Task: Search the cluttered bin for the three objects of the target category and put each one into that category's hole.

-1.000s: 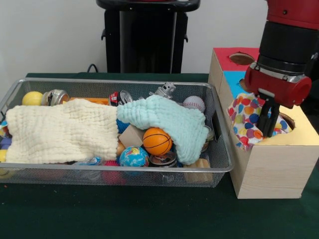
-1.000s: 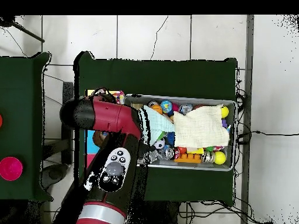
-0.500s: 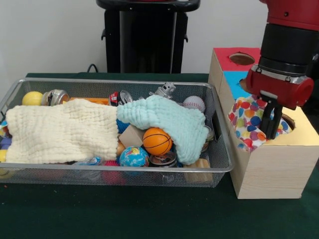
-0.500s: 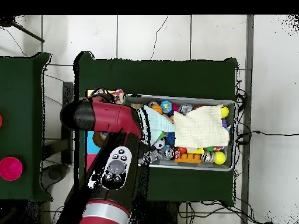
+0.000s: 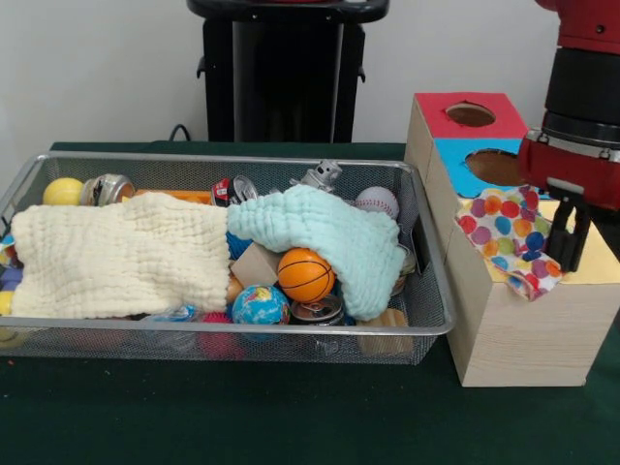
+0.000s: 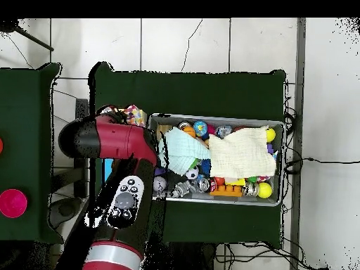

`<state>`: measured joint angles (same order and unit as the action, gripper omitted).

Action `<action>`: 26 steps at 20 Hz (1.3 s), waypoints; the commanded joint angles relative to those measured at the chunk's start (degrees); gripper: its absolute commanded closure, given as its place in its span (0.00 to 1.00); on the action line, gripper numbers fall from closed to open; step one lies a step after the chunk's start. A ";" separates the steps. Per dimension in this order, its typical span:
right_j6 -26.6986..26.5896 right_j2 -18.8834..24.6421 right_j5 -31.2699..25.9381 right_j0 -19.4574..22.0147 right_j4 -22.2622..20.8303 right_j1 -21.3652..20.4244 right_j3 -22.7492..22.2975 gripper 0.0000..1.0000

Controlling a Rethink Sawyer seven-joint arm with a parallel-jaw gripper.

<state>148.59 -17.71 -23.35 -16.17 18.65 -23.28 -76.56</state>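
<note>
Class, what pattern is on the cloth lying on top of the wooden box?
The cloth is white with multicoloured polka dots, seen best in the front view.

I can read no words, numbers, brand names or signs in either view. The cans [image 5: 235, 190] in the wire bin [image 5: 431, 291] show coloured labels, but their print is too small for me to make out.

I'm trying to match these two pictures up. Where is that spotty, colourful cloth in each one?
Front view: the polka-dot cloth lies draped on the wooden box's top at right, beside the gripper.
Overhead view: it peeks out at the bin's left, above the red arm.
Shared landmark: the mint-green cloth in the wire bin.
</note>
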 commanded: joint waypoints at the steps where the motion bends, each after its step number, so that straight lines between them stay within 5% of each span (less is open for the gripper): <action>1: 4.87 8.61 -6.77 -0.85 0.24 5.71 -5.79 1.00; 5: 4.26 8.53 -4.00 -1.37 -0.93 4.08 -10.41 1.00; 12: -1.30 12.06 5.17 3.70 -5.63 0.93 -18.67 1.00; 26: -3.84 13.89 5.79 7.90 -12.39 0.62 -20.01 1.00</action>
<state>148.59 -9.74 -14.41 -11.44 13.05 -28.74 -85.57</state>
